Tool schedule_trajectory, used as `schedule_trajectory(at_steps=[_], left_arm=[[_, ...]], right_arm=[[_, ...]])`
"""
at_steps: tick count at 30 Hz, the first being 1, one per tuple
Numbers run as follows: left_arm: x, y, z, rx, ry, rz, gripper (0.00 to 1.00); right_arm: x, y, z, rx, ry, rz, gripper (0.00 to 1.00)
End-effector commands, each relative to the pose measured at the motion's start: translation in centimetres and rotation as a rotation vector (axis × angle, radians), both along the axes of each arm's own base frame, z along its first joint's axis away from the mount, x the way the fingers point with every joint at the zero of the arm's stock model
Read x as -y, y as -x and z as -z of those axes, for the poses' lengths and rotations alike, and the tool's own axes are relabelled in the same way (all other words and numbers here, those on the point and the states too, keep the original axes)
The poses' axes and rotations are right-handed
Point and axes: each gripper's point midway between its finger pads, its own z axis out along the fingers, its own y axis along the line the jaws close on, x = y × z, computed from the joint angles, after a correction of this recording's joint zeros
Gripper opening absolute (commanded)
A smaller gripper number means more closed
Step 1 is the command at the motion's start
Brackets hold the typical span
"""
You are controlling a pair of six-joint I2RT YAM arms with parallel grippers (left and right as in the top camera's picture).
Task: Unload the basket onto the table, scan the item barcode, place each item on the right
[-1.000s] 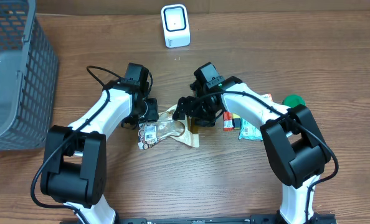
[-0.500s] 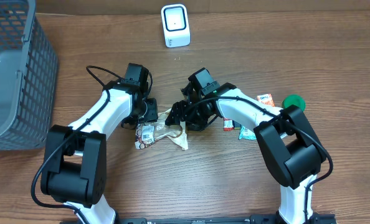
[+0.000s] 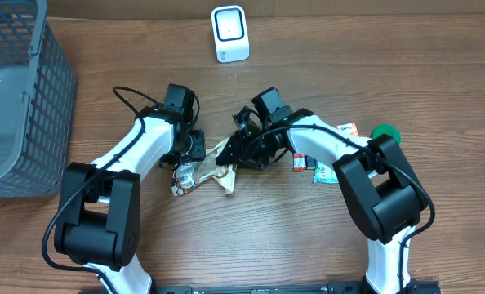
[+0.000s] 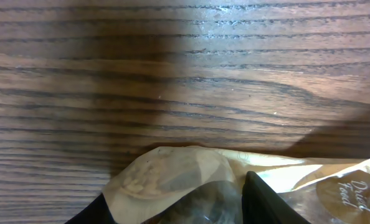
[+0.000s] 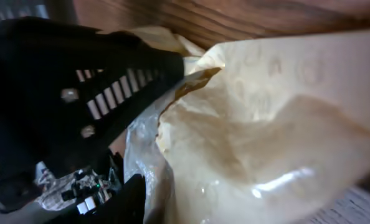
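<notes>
The pouch (image 3: 212, 169) lay at mid-table, slung between both arms, its long axis running roughly side to side. Its labelled end sat at the left gripper (image 3: 190, 153) and its tan end was bunched at the right gripper (image 3: 238, 152). In the left wrist view, clear film and the printed "Dried Food" face (image 4: 350, 190) were wedged against a dark finger (image 4: 266, 202), so the left gripper was judged to be clamped on the pouch. In the right wrist view a ribbed black finger (image 5: 85, 102) pressed along the pouch's crinkled edge (image 5: 266, 130). Whether that pair had actually bitten down could not be told. The scanner (image 3: 229, 33) stood well apart at the far edge of the table, almost straight beyond the pouch, so neither arm was clearly nearer to it. The coming move looked to turn on lifting the label end and facing it that way. Against the frame a second earlier, the right arm had slid in toward the left one. The tan flap had swung in and crumpled, the label end had nudged left, and the pouch was more tightly gathered between the two.
</notes>
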Motion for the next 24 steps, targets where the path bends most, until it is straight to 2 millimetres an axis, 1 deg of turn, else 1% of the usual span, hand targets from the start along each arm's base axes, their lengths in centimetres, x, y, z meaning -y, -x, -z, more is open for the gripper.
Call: schedule_trajectory(at_steps=[1,4,6,10,13,15,18,20,24], left_arm=[[0.3,1.1,1.4,-0.049,0.011,0.016,0.41],[0.3,1.1,1.4,-0.048,0.011,0.016,0.41],[0.3,1.1,1.4,-0.046,0.012,0.016,0.41],[0.3,1.0,1.4,-0.046,0.012,0.016,0.41],[0.4,1.0,1.3,-0.046,0.012,0.016,0.41],[0.3,0.9,1.2,-0.041,0.011,0.017,0.41],[0.0,-0.1,0.5,-0.019,0.012,0.02,0.4],[-0.5,-1.1,-0.3,0.003,0.002,0.009,0.41],[-1.6,-3.7,-2.6,0.069,-0.023,-0.016,0.42]], right_arm=[[-0.5,0.2,-0.4,0.016,-0.045,-0.028,0.41],[-0.6,-0.1,0.3,0.027,0.003,-0.003,0.43],[-1.0,0.1,0.2,0.041,0.001,-0.013,0.44],[-2.1,0.4,0.0,0.059,-0.015,-0.027,0.43],[-2.3,0.3,-0.1,0.069,-0.021,-0.03,0.33],[-2.2,0.3,-0.1,0.068,-0.021,-0.03,0.29],[-2.1,0.4,-0.1,0.062,-0.017,-0.028,0.28],[-1.8,0.4,0.0,0.052,-0.01,-0.024,0.28],[-1.0,1.0,0.5,0.0,0.024,-0.016,0.27]])
